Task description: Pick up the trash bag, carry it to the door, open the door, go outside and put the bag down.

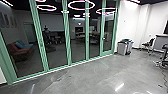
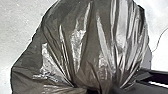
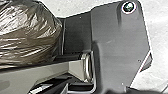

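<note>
The left tool point(image 2: 98, 90) holds the trash bag point(image 2: 85, 50) by its bunched top, near the robot's base point(image 3: 115, 42). I can't tell how wide the right tool is. Roll slowly toward the glass door point(image 1: 108, 30), squeeze tight and don't let the bag swing.

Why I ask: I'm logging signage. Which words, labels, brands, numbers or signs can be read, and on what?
None can be read.
Small glowing shape, seen in the glass partition: perhaps a sign, too small to read.
Dim wall panels: no text distinguishable.
Grey bin: no readable label.
Trash bag: no readable lettering.
</note>
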